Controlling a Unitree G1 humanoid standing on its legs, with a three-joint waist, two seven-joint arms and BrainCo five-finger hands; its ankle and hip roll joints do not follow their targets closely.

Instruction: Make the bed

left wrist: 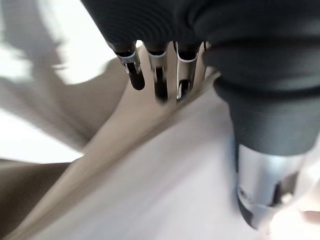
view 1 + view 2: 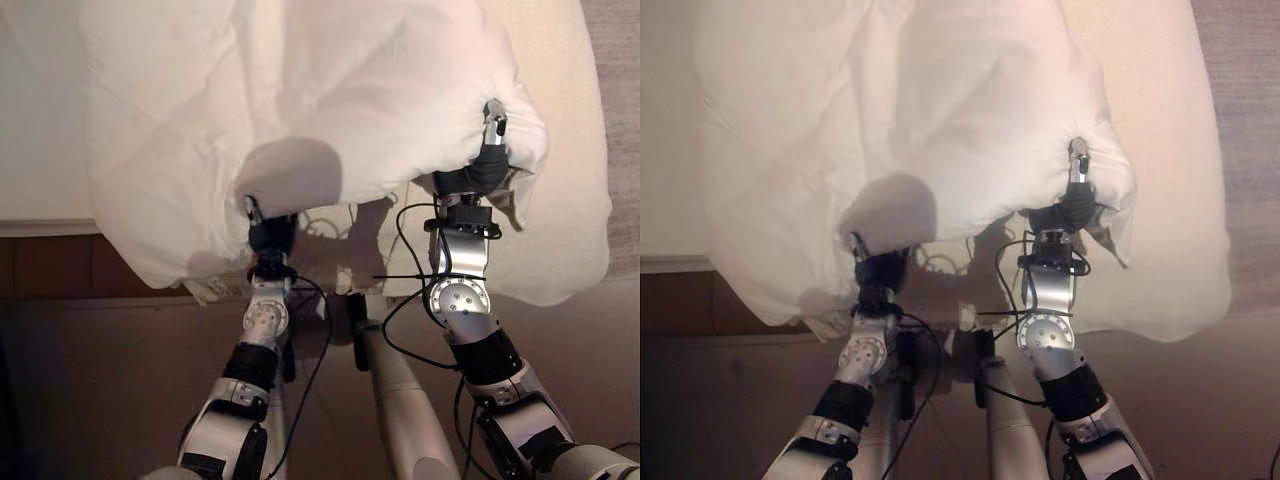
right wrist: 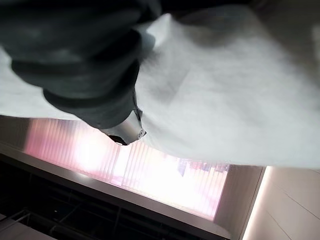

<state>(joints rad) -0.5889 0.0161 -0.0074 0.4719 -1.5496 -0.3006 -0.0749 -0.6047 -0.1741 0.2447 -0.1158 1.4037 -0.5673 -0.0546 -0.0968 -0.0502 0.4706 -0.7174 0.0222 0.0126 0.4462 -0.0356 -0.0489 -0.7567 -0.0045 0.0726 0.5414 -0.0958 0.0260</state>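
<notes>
We see the duvet bunched over the bed, its near edge hanging past the bed's near side. Our left robot hand meets that edge at left, our right robot hand at right.

Brown floor, bright window

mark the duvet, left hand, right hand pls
duvet (image 2: 330,90), left eye view, quilted top surface.
left hand (image 2: 268,232), left eye view, dark cover at the duvet's lifted edge.
right hand (image 2: 489,165), left eye view, dark cover below the thumb on the duvet.
</notes>
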